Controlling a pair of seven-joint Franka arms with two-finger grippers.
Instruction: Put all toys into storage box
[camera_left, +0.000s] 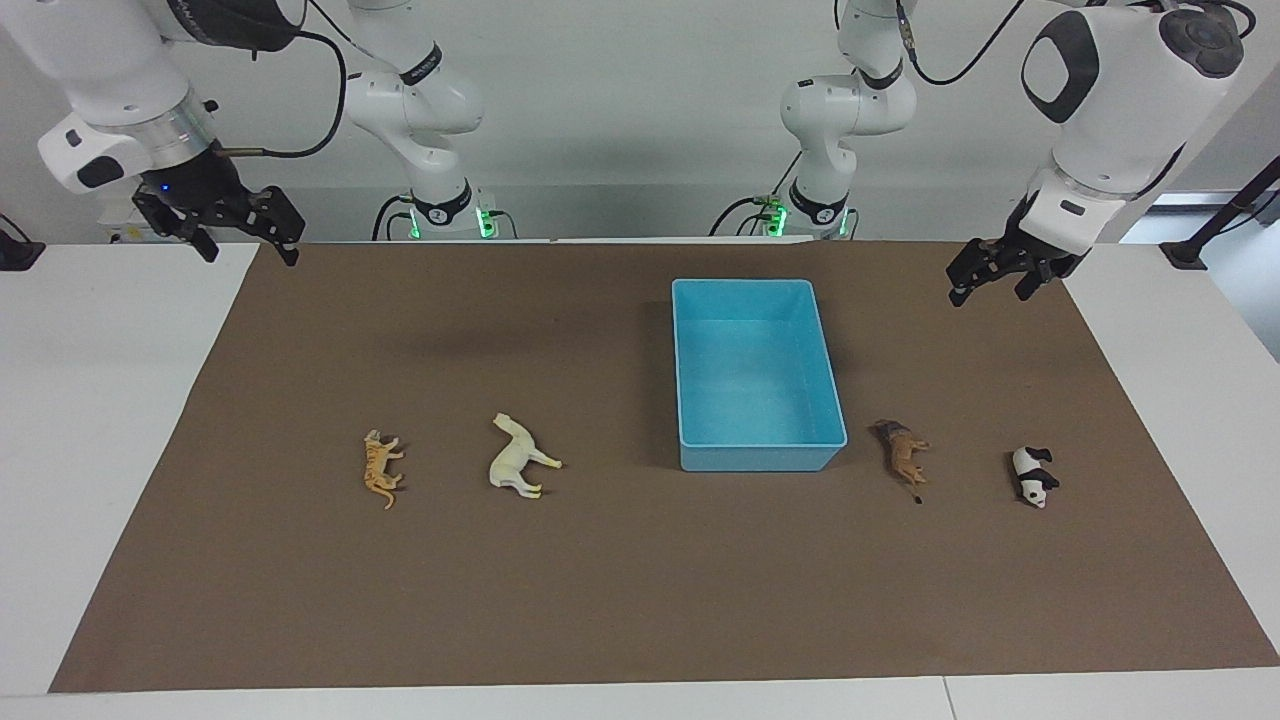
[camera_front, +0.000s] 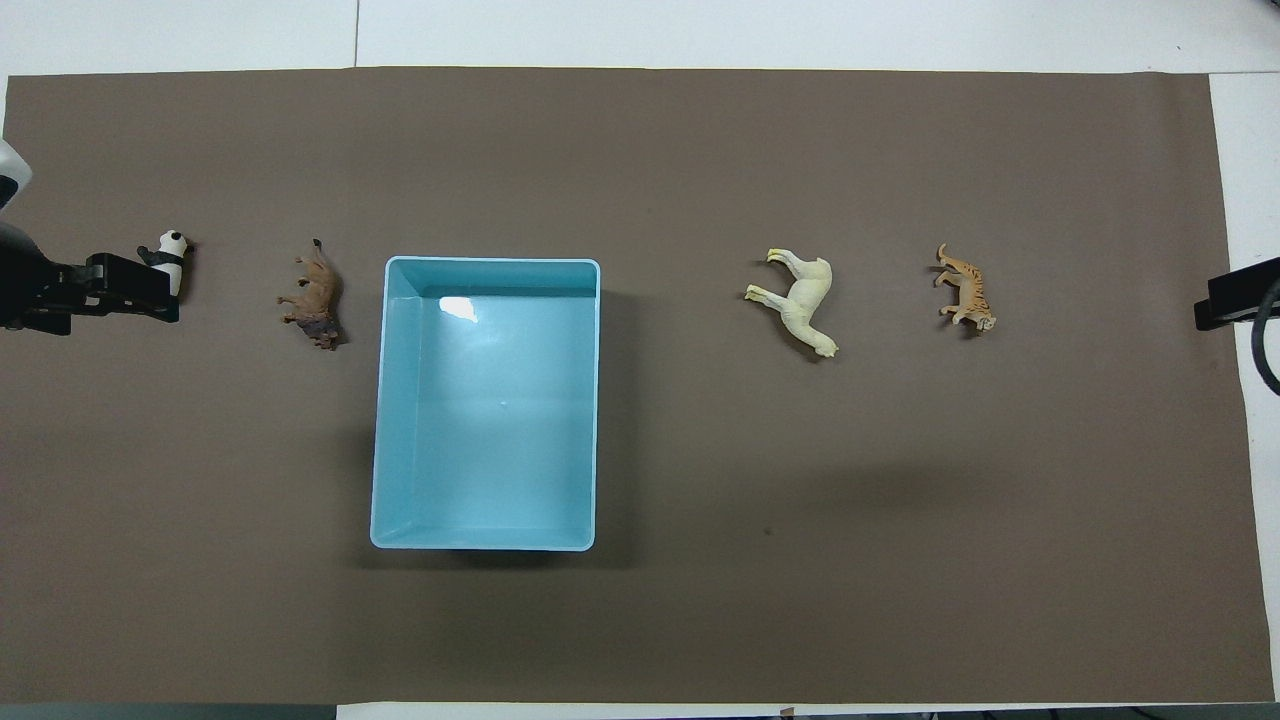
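Note:
The light blue storage box (camera_left: 760, 458) stands open and empty on the brown mat; it also shows in the overhead view (camera_front: 384, 400). The toys lie in a row on the mat, at the box's end farther from the robots. The brown lion (camera_left: 903, 450) (camera_front: 315, 300) and the panda (camera_left: 1033, 476) (camera_front: 172, 255) lie toward the left arm's end. The cream horse (camera_left: 517, 458) (camera_front: 805, 300) and the orange tiger (camera_left: 381, 468) (camera_front: 965, 292) lie toward the right arm's end. My left gripper (camera_left: 992, 288) (camera_front: 135, 290) hangs open and empty above the mat's edge. My right gripper (camera_left: 248, 250) (camera_front: 1225, 302) hangs open and empty above the mat's edge at its own end.
The brown mat (camera_left: 640, 600) covers most of the white table (camera_left: 90, 420). Bare white table borders the mat at both ends. Both arm bases stand at the robots' edge of the table.

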